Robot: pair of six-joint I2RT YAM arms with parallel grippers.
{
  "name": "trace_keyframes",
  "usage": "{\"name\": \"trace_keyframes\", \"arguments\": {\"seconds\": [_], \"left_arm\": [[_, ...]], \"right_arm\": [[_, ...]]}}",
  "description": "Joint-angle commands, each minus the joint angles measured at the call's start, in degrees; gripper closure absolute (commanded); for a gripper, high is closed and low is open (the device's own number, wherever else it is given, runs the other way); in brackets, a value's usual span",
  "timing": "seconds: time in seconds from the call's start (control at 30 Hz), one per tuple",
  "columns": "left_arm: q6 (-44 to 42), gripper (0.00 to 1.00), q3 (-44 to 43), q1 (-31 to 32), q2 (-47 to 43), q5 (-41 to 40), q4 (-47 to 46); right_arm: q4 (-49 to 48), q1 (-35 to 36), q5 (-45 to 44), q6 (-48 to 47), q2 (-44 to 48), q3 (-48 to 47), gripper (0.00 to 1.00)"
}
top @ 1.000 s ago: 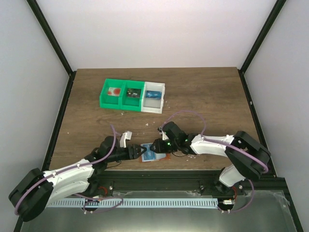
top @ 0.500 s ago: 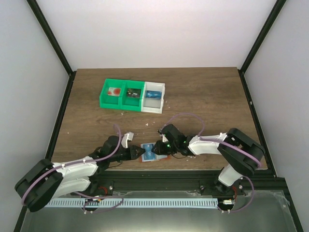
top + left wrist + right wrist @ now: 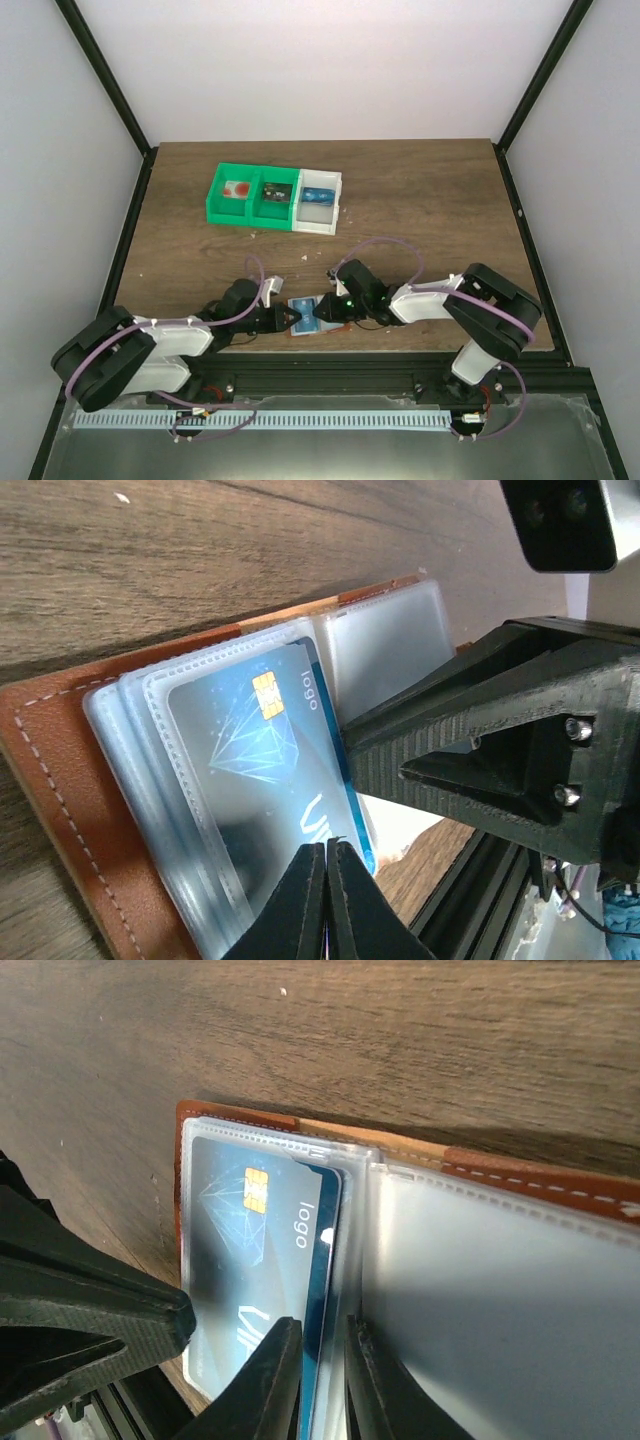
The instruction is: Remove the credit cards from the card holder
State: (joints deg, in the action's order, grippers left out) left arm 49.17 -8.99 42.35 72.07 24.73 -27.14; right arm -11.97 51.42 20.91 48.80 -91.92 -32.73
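The card holder lies open near the table's front edge, orange-brown rim around clear pockets. A blue credit card with a gold chip sits in the top left pocket, its dark edge poking out at the spine. My left gripper is shut, its tips against the card's face. My right gripper comes from the other side. Its fingers stand a narrow gap apart, on either side of the card's exposed edge. Other cards cannot be made out.
A green bin with a red-marked item and a dark one stands at the back, joined to a white bin holding something blue. The black frame rail runs just below the holder. Small crumbs dot the wood.
My left gripper has slid in toward the holder and gone from open to shut against the card's face. The right gripper's fingers have narrowed around the card's edge.
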Motion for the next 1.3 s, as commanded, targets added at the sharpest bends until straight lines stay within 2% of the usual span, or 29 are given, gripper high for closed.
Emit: {"name": "trace_keyframes", "arguments": {"seconds": [0.0, 0.23, 0.5, 0.8, 1.27], "left_arm": [[-2.4, 0.96, -0.8, -0.3, 1.7, 0.5, -1.7], [-2.9, 0.9, -0.8, -0.3, -1.6, 0.9, 1.2], [-5.3, 0.89, -1.6, -0.5, -7.8, -3.2, 9.4], [-6.5, 0.94, -0.9, -0.6, -5.2, -2.3, 8.8], [-6.8, 0.95, -0.3, -0.5, -2.6, -2.2, 6.6]], "right_arm": [[-0.1, 0.5, 1.1, 0.8, -1.8, 1.4, 0.85], [-0.1, 0.5, 0.6, 1.4, -0.8, 1.7, 0.86], [0.1, 0.5, 0.6, 2.5, 1.5, 1.6, 0.86], [-1.2, 0.5, 2.2, 3.6, 3.6, 1.6, 0.87], [-2.5, 0.5, 2.5, 3.5, 0.9, 1.5, 0.88]]}}
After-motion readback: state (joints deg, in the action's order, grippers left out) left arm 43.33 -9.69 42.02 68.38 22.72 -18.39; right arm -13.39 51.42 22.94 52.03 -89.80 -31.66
